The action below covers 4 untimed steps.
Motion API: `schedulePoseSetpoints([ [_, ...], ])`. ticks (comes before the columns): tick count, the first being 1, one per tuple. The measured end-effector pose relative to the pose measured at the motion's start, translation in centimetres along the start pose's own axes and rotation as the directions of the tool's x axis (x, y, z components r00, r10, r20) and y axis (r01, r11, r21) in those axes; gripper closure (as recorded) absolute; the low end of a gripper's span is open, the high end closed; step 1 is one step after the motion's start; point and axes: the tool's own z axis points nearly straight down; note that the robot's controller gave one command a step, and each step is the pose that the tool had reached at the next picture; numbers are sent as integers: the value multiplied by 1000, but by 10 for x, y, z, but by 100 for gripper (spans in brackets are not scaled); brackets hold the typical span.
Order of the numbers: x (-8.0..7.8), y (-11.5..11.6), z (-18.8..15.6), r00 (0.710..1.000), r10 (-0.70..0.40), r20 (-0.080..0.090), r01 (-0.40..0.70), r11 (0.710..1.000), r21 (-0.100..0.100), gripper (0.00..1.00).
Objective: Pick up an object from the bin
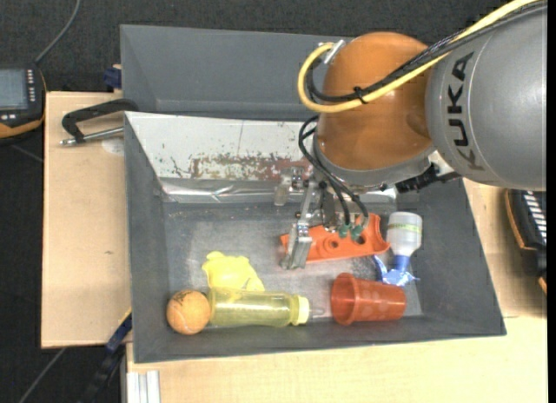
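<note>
claw [297, 249] low, opening: cannot tell | orange flat piece [347, 241] seemingly touching its right side | centre over that end, grip squarely, lift straight | red cup [367, 300] lies below-right

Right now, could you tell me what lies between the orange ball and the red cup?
In the camera view, a clear yellowish tube lies on its side between the orange ball and the red cup.

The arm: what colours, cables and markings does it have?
The arm is silver-grey with black KUKA lettering. A rounded orange cover sits at its wrist, a yellow cable loops over it, and black cables lead to the metal gripper.
</note>
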Motion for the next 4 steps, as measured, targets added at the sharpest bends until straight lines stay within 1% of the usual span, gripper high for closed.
schedulePoseSetpoints([
  [1, -8, -34, 10, 988, 155, 2, -155, 988, 1, 0],
  [2, -7, -73, 34, 992, 130, 2, -130, 992, -1, 0],
  [3, -6, -92, 52, 978, 208, 2, -208, 978, 2, 0],
  [4, -9, -89, 60, 979, 202, 6, -202, 979, -3, 0],
])
